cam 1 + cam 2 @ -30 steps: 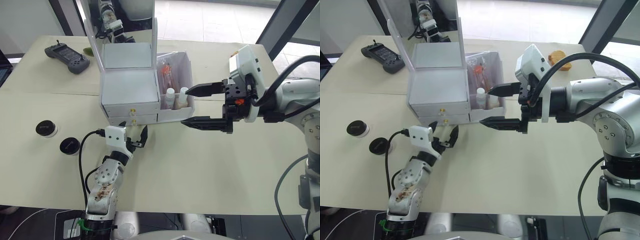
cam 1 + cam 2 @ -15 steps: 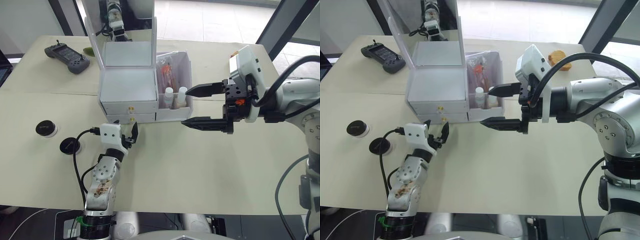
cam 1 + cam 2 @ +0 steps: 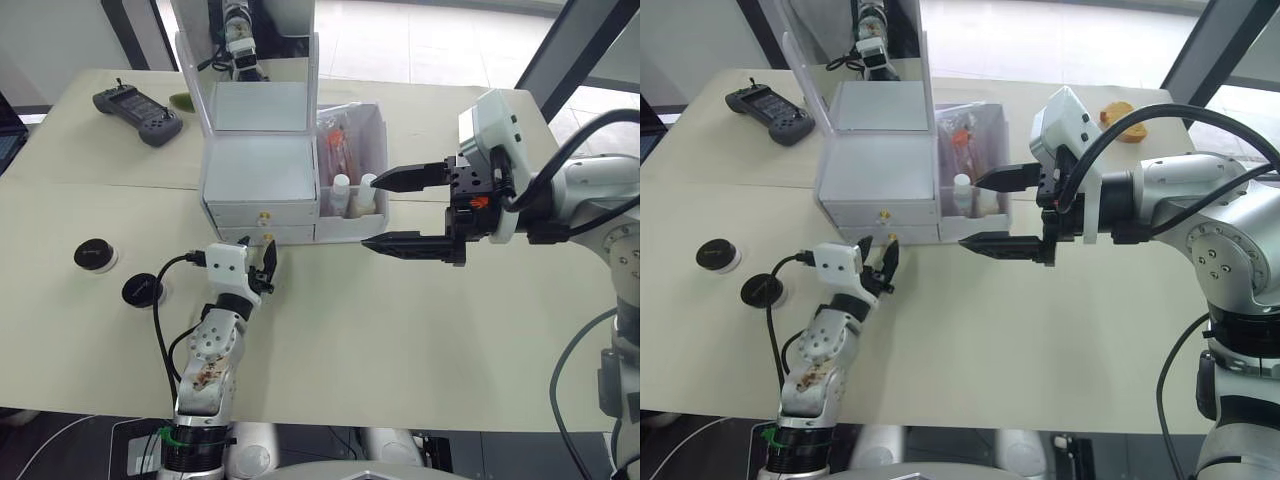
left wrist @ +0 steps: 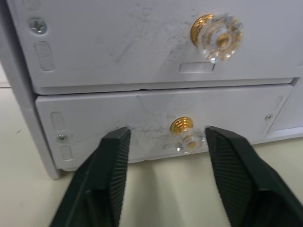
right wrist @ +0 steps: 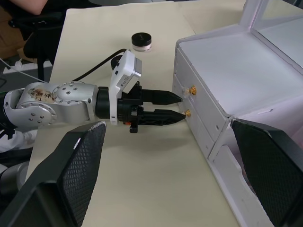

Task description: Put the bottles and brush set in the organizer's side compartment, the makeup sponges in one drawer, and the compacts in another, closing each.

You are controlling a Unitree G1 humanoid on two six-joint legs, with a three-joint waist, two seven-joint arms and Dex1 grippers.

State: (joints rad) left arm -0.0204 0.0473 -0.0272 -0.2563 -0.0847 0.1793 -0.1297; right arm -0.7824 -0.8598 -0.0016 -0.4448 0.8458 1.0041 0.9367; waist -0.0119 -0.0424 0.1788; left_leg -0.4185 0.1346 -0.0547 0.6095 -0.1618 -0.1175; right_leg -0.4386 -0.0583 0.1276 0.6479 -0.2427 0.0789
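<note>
Bottles (image 3: pixel 352 193) and brush set (image 3: pixel 335 147) sit in the side compartment (image 3: pixel 372 130), frame centre. Compacts (image 3: pixel 118 272) remain out, lower left. My left gripper (image 4: pixel 163 149) straddles the lower drawer knob (image 4: pixel 185 135), narrowly parted; my right gripper (image 3: pixel 388 212) hangs wide, empty.

Looks like a lab or office test space: plain beige tabletop (image 3: pixel 400 330), black handheld controller (image 3: pixel 137 103) upper left, tall windows with dark frames along the top.

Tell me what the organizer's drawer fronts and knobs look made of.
The lower drawer front looks like matte white plastic, with fine scuffs and moulded recesses. Its knob seems a clear faceted acrylic or glass head on a shiny gold, metal-look base. The left gripper straddles it, open.
</note>
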